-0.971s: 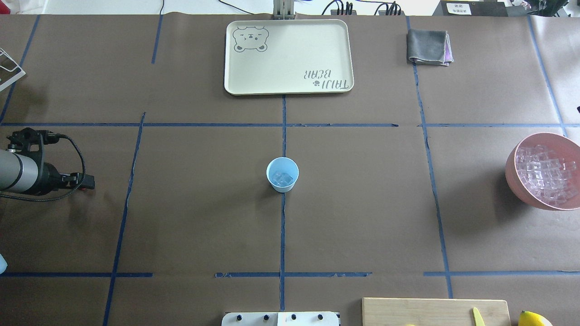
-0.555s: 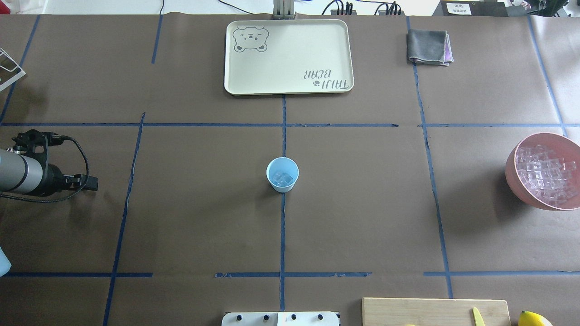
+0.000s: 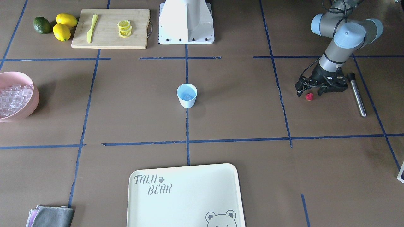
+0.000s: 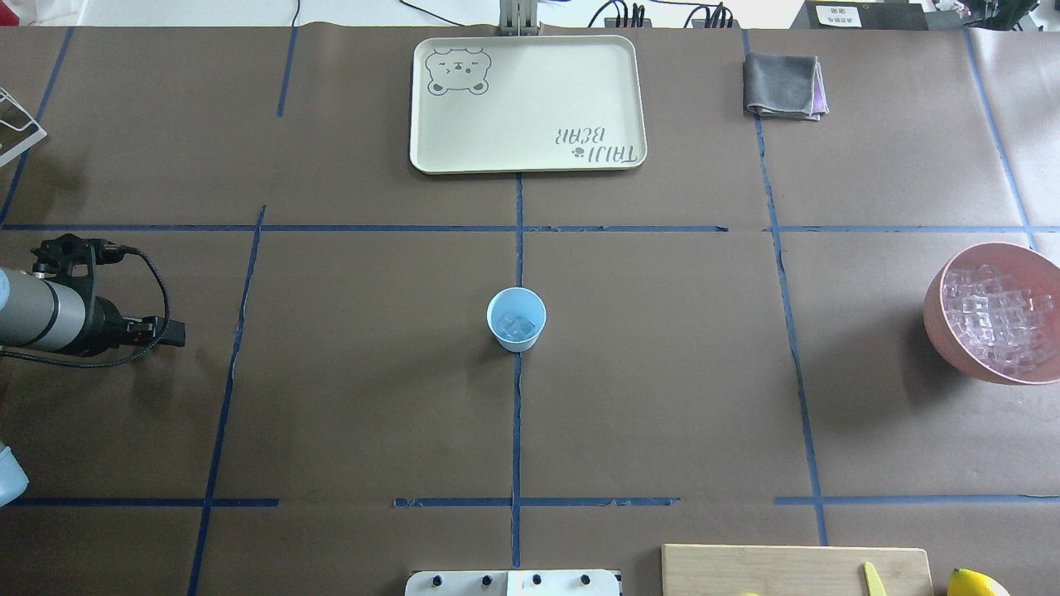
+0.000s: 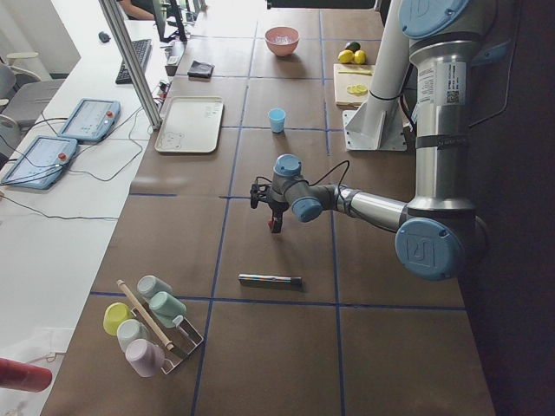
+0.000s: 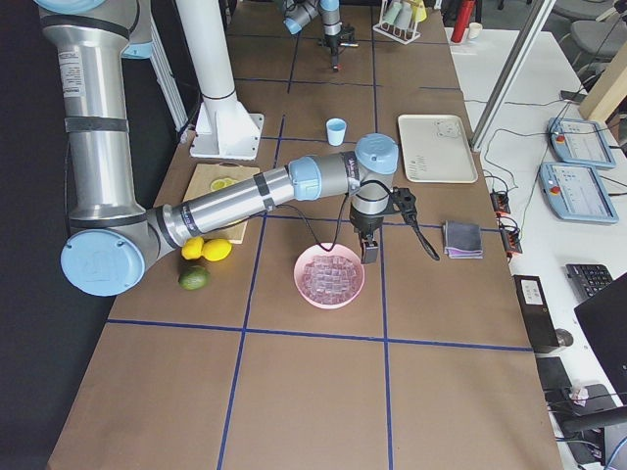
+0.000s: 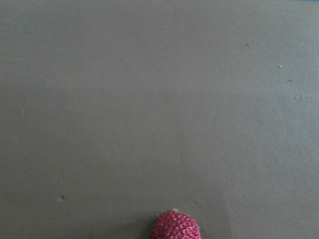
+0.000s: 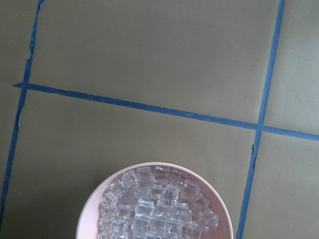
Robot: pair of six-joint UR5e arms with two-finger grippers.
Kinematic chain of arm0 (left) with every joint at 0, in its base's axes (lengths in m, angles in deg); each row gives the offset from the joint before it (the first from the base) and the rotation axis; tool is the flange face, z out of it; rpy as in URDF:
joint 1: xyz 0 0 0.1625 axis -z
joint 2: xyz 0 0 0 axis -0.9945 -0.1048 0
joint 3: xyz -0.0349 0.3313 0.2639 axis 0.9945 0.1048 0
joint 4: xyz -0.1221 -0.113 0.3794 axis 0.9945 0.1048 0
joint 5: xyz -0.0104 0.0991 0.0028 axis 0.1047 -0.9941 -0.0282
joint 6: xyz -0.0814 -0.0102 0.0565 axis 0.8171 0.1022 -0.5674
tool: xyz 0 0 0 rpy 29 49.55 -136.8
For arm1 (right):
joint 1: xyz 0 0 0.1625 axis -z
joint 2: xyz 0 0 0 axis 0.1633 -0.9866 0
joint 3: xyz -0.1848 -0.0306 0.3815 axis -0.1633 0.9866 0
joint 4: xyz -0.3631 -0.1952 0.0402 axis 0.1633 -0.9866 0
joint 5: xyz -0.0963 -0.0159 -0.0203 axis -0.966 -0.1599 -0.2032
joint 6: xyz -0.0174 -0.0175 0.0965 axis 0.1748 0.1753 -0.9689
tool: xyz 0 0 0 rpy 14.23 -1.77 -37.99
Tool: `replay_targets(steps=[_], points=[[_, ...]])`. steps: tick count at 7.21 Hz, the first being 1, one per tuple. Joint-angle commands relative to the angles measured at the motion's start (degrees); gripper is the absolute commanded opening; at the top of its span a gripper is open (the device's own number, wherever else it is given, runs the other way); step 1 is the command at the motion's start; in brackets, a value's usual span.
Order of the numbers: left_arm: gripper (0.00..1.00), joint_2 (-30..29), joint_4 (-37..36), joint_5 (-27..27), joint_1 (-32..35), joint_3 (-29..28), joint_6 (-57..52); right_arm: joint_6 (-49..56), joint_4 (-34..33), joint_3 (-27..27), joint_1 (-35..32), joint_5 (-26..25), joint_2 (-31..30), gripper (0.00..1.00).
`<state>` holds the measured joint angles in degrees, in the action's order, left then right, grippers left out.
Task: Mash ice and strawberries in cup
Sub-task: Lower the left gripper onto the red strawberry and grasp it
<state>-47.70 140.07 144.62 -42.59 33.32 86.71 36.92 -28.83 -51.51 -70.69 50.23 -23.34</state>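
Ice [image 4: 518, 326] in cup [image 4: 517, 345] — tray [image 4: 530, 99] beyond

Your brown table [image 4: 331, 372] carries the cup [image 4: 516, 319] — tray [image 4: 530, 99] beyond it, pink bowl [image 4: 940, 323] toward the robot's right, strawberry [image 3: 309, 96] toward its left.

"TAIJI BEAR" on tray [image 3: 189, 201] (cream-coloured)

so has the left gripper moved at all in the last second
yes, a little: in the overhead view the left gripper has crept to the right, closer to the vertical blue tape line
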Motion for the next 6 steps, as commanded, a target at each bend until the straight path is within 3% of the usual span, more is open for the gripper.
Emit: replay_targets(steps=[1,4,5,6], points=[[0.98,-0.6,-0.2,0.0,0.0,-0.5,-0.1,0.0,0.0,0.1,0.0,0.0,0.0,1.0],[0.95,-0.4,-0.1,0.0,0.1,-0.8,-0.1,-0.1,0.0,0.1,0.0,0.0,0.1,1.0],[0.9,-0.3,-0.1,0.0,0.3,-0.8,-0.1,-0.3,0.0,0.1,0.0,0.0,0.3,1.0],[0.77,-0.2,-0.1,0.0,0.3,-0.7,-0.1,-0.3,0.0,0.1,0.0,0.0,0.2,1.0]])
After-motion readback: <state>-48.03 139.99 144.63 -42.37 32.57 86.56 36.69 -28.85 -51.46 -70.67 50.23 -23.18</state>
